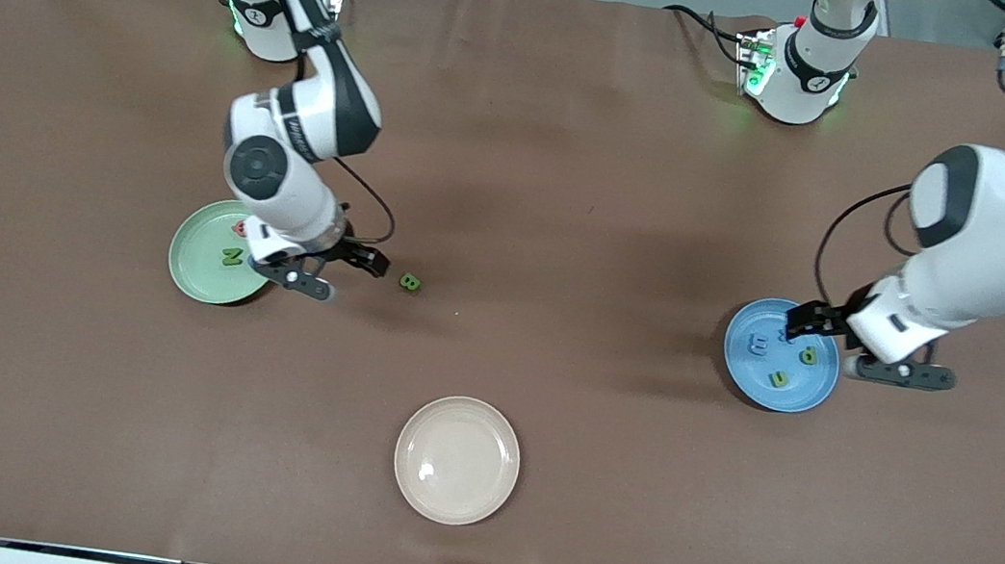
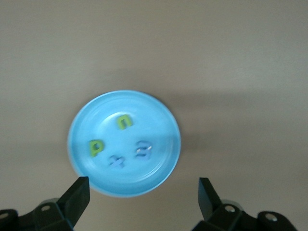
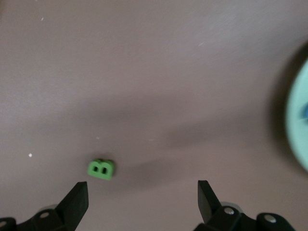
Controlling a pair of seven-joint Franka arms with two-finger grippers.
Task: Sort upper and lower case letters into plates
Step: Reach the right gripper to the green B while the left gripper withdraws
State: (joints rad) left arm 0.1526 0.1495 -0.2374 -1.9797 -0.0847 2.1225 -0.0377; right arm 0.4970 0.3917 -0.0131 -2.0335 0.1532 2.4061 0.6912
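My right claw (image 1: 337,271) hangs released, fingers spread, holding nothing, low over the desk (image 1: 574,185) between the green plate (image 1: 197,276) and the B (image 1: 409,282). The B (green) lies on bare desk, just beside that claw on the side away from the green plate, near the plate but not in it. In my right wrist view the B (image 3: 101,169) sits on the brown surface close to one fingertip (image 3: 77,195), not touching it, and the plate's rim (image 3: 296,125) shows at the frame edge.

In the green plate: green N (image 1: 231,258) and a red letter (image 1: 240,228), partly hidden by my right arm (can't read it).

My left claw (image 1: 844,344) is also released and empty, over the rim of the blue plate (image 1: 747,377), well apart from the green plate, toward the left arm's end of the desk. In my left wrist view the blue plate (image 2: 96,110) holds green u (image 2: 124,121), green p (image 2: 96,147), blue x (image 2: 115,161) and blue m (image 2: 143,150), all lying apart.

A cream plate (image 1: 457,459) sits nearer the front camera than the green plate, about midway along the desk.
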